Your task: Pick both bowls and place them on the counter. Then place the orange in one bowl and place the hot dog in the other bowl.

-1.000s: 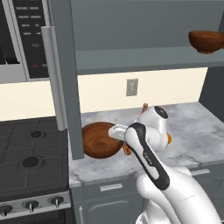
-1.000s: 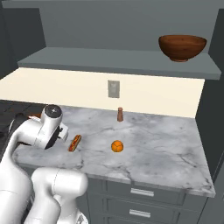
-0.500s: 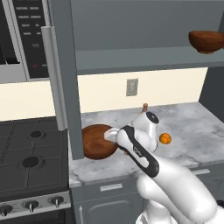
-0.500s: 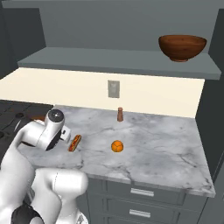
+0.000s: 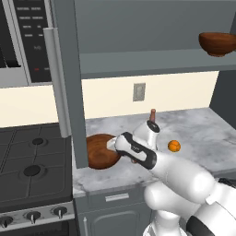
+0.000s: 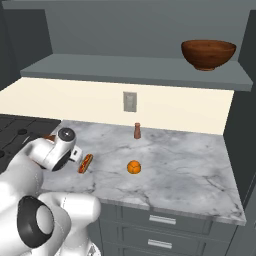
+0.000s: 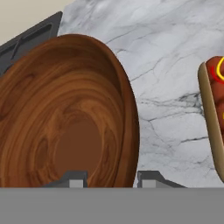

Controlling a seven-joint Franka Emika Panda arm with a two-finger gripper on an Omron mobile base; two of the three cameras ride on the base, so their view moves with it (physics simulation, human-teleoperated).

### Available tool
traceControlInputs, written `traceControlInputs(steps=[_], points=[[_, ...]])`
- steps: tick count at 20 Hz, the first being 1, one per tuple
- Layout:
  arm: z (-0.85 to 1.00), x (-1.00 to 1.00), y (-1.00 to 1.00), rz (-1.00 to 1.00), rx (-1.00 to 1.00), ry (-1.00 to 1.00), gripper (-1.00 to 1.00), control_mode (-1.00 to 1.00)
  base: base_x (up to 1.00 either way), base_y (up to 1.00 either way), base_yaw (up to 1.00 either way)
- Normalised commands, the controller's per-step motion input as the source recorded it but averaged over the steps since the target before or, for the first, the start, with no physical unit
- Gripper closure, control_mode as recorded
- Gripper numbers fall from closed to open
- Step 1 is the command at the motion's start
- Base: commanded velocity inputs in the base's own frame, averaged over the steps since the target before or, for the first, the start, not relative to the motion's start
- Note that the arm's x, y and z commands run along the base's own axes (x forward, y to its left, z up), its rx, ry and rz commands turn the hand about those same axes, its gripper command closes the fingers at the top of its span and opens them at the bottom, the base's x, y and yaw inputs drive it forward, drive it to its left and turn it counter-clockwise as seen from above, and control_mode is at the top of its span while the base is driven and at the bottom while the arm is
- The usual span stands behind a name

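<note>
One reddish-brown bowl (image 5: 98, 153) is at the left end of the marble counter (image 5: 203, 129), beside the stovetop, low over it or resting on it. My gripper (image 5: 112, 145) is shut on its right rim. In the hand view the bowl (image 7: 65, 113) tilts toward the camera, and my gripper (image 7: 111, 178) has one finger inside the wall and one outside. The second bowl (image 6: 208, 53) stands on the upper shelf at the right. The hot dog (image 6: 85, 163) lies just right of my hand. The orange (image 6: 133, 167) sits further right on the counter.
A small brown shaker (image 6: 137, 130) stands near the back wall under the outlet. The black stovetop (image 5: 32, 161) adjoins the counter on the left. A grey vertical cabinet panel (image 5: 69, 83) stands at the held bowl's left edge. The second bowl (image 5: 219, 43) is high at the right.
My hand has swung left and sunk a little toward the counter, uncovering the orange in the left base view. The bowl stays in the grip at nearly the same place.
</note>
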Motion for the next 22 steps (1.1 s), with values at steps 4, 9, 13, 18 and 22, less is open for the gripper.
traceControlInputs(steps=[4, 9, 13, 18, 22], points=[[-0.21, 0.02, 0.03, 0.0, 0.0, 0.06, 1.0, -1.0, 0.0, 0.0, 0.0], [-0.19, 0.0, 0.0, 0.0, 0.0, 0.02, 1.0, -1.0, 0.0, 0.0, 0.0], [-0.23, 0.02, 0.04, 0.0, 0.0, 0.0, 1.0, -1.0, 0.0, 0.0, 0.0], [-0.13, 0.01, 0.12, 0.0, 0.0, 0.0, -1.0, -1.0, 0.0, 0.0, 0.0], [-0.01, 0.0, 0.14, 0.0, 0.0, 0.0, -1.0, -1.0, 0.0, 0.0, 0.0]])
